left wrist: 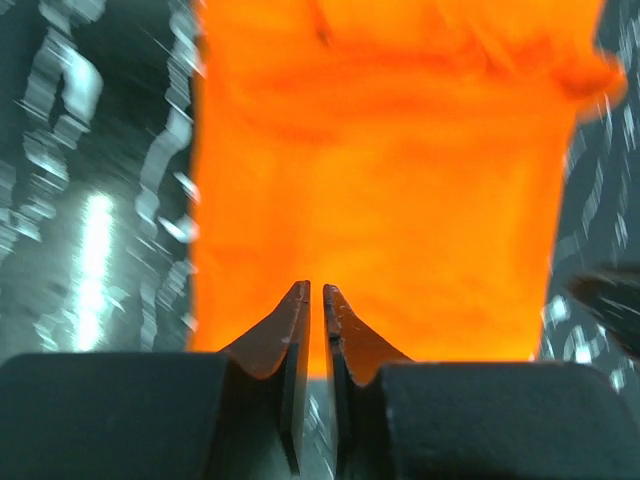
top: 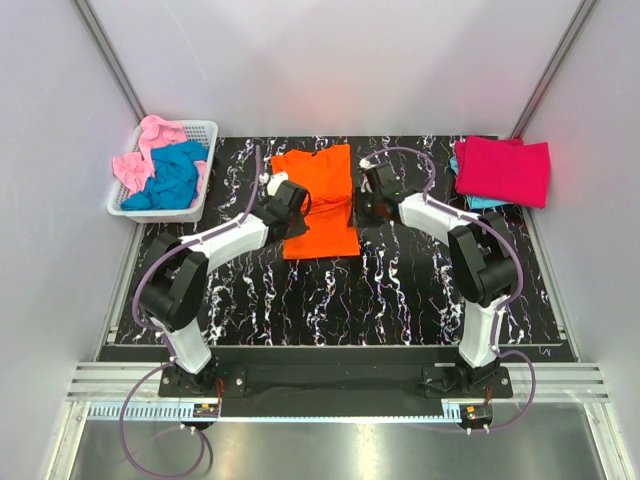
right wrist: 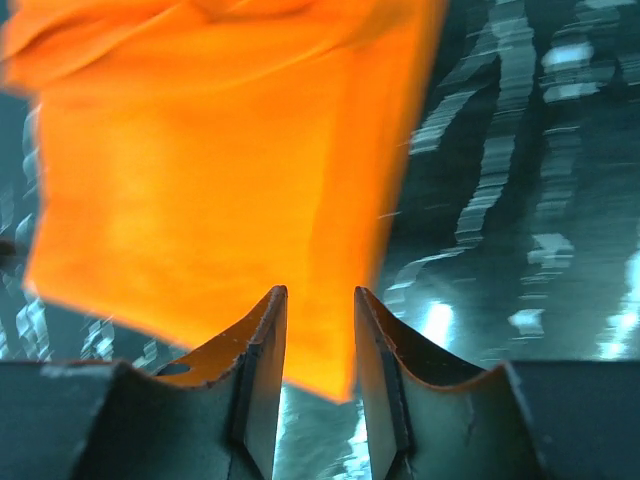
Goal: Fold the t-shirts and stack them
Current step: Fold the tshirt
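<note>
Orange tee flat ctr; crimson folded far-R.

Both wrist views are blurred. The left arm and right arm hide the orange shirt at its side edges. At the far right corner of the desk, a blue shirt lies mostly under the crimson shirt.

Basket blocks rear-L corner, shirt stack rear-R; table front open.

A white lattice basket sat at the far left corner of the black, white-veined worktop, overhanging its left edge. Pale walls enclosed three sides. An aluminium rail ran along the near edge.
</note>
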### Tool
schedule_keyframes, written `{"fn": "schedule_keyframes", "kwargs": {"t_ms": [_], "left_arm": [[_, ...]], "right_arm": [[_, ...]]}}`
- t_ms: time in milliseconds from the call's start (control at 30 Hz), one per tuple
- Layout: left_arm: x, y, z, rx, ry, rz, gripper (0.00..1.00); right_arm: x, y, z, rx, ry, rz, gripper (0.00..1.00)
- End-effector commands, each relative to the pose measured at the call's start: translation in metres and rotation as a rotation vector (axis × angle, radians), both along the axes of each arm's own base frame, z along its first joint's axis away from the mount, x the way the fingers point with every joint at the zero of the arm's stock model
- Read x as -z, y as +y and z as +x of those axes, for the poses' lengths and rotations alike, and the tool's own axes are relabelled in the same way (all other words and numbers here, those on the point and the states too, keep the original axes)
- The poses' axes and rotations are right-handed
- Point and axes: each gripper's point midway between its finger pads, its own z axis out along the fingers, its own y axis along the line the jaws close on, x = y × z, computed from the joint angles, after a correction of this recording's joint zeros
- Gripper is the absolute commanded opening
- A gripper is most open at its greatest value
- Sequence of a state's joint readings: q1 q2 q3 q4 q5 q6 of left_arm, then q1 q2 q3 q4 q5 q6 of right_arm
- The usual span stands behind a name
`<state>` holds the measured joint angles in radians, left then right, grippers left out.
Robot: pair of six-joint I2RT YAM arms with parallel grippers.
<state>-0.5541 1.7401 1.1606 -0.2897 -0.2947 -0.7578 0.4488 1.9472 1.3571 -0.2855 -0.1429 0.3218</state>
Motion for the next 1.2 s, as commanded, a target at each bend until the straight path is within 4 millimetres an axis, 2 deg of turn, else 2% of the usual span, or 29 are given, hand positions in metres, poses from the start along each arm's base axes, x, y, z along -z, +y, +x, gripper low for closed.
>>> {"fn": "schedule_keyframes", "kwargs": {"t_ms": [0, 67, 200, 233, 367, 500, 533, 600, 633, 700, 733, 767, 800, 833, 867, 900, 933, 967, 1100, 1167], "left_arm": [[-0.001, -0.026, -0.022, 0.081, 0.066, -0.084, 0.13], [0.008, -0.026, -0.027, 0.075, 0.092, -0.066, 0.12], [0.027, -0.017, -0.035, 0.049, 0.132, 0.015, 0.12], [0.037, -0.015, -0.037, 0.042, 0.153, 0.041, 0.12], [0.06, -0.007, -0.038, 0.017, 0.186, 0.122, 0.12], [0.08, -0.003, -0.047, 0.014, 0.235, 0.177, 0.11], [0.083, -0.001, -0.049, 0.01, 0.245, 0.188, 0.11], [0.084, 0.004, -0.058, -0.002, 0.263, 0.202, 0.11], [0.088, 0.008, -0.067, -0.003, 0.275, 0.22, 0.11], [0.083, 0.011, -0.081, -0.008, 0.277, 0.217, 0.11], [0.082, 0.013, -0.087, -0.01, 0.28, 0.215, 0.11], [0.088, 0.021, -0.102, -0.018, 0.302, 0.229, 0.11], [0.083, 0.02, -0.111, -0.008, 0.292, 0.225, 0.11], [0.089, 0.031, -0.126, -0.012, 0.311, 0.251, 0.11], [0.09, 0.034, -0.135, -0.023, 0.318, 0.255, 0.11], [0.085, 0.034, -0.143, -0.016, 0.307, 0.248, 0.11], [0.092, 0.042, -0.157, -0.018, 0.326, 0.267, 0.11], [0.093, 0.045, -0.165, -0.029, 0.335, 0.266, 0.11], [0.091, 0.045, -0.196, -0.011, 0.339, 0.251, 0.11], [0.082, 0.044, -0.203, -0.008, 0.328, 0.233, 0.11]], "right_arm": [[-0.028, 0.036, -0.022, -0.091, -0.027, 0.072, 0.39], [-0.022, 0.047, -0.031, -0.121, 0.002, 0.075, 0.39], [0.0, 0.053, -0.039, -0.128, 0.052, 0.062, 0.38], [0.006, 0.053, -0.04, -0.126, 0.063, 0.054, 0.38], [0.036, 0.046, -0.048, -0.116, 0.114, -0.002, 0.36], [0.058, 0.037, -0.062, -0.11, 0.159, -0.038, 0.36], [0.067, 0.034, -0.071, -0.112, 0.183, -0.052, 0.35], [0.069, 0.031, -0.081, -0.103, 0.194, -0.065, 0.34], [0.077, 0.026, -0.095, -0.097, 0.222, -0.084, 0.33], [0.074, 0.022, -0.107, -0.087, 0.225, -0.091, 0.33], [0.082, 0.015, -0.121, -0.083, 0.25, -0.112, 0.33], [0.075, 0.015, -0.127, -0.069, 0.24, -0.108, 0.33], [0.075, 0.013, -0.133, -0.063, 0.243, -0.112, 0.33], [0.081, 0.003, -0.146, -0.04, 0.268, -0.131, 0.33], [0.074, 0.003, -0.151, -0.041, 0.255, -0.124, 0.33], [0.074, 0.001, -0.158, -0.034, 0.259, -0.125, 0.33], [0.079, -0.007, -0.171, -0.017, 0.286, -0.133, 0.33], [0.071, -0.006, -0.177, -0.018, 0.272, -0.119, 0.33], [0.068, -0.016, -0.215, -0.01, 0.29, -0.117, 0.31], [0.052, -0.014, -0.221, -0.001, 0.266, -0.079, 0.31]]}}
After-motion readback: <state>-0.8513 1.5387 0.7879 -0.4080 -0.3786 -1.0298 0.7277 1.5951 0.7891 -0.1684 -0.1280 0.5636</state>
